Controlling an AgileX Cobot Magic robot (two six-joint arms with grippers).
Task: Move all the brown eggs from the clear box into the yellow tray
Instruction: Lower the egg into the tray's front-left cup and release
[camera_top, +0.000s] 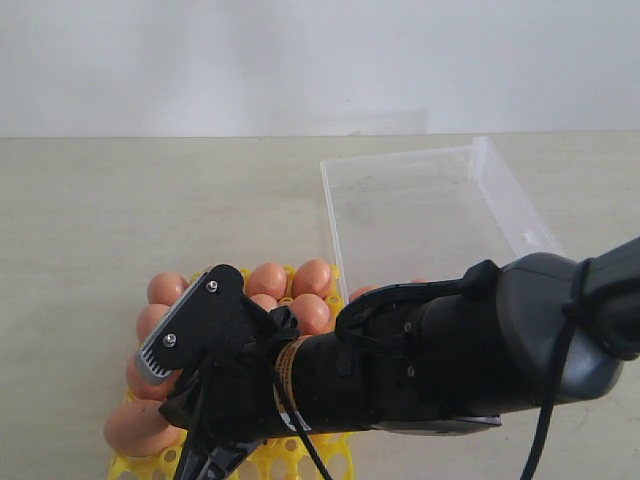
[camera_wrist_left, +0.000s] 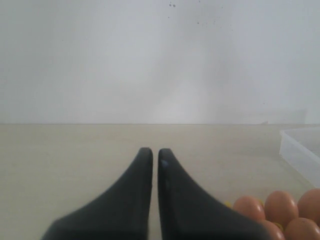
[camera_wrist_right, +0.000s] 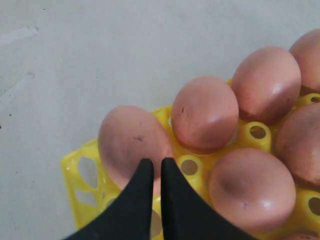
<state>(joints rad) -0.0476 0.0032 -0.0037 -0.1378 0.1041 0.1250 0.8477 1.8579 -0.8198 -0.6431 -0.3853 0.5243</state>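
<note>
**Task still under way.** The clear box (camera_top: 505, 195) lies on the table (camera_top: 100, 220), its visible floor bare. My right arm (camera_top: 450, 350) hides its near end, where an orange patch peeks out, so I cannot tell whether an egg is left there. The yellow tray (camera_top: 290, 455), near the box, carries the brown eggs (camera_top: 312, 277) in its cups. I judge it not yet full. The right gripper (camera_wrist_right: 156, 165) hangs over a corner egg (camera_wrist_right: 132, 145), fingers pressed together, holding nothing. The left gripper (camera_wrist_left: 151, 152) hovers over bare table, fingers likewise together.
</note>
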